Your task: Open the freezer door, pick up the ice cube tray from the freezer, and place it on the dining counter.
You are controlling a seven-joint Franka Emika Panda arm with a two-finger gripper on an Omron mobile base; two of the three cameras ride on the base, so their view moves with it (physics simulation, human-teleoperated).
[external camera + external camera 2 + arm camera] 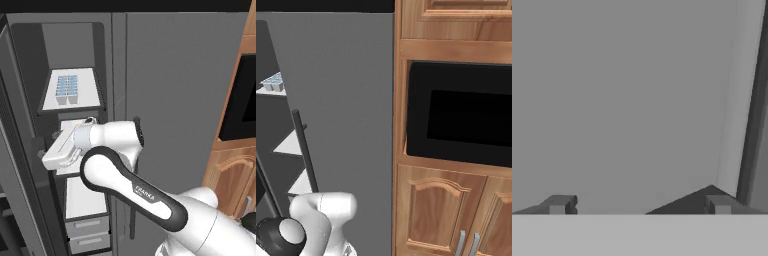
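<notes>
- We see the ice cube tray point(66, 89), a pale blue grid of cells, on a flat white freezer shelf point(89, 93), long axis running near to far.
- Our gripper point(639, 204), below it in front of the shelves, stands wide open, holding nothing.

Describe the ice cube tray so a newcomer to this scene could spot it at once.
Find the open freezer left of the plain grey door. On its top white shelf sits the ice cube tray: small, pale blue, gridded into square cells, the one object on that shelf.
</notes>
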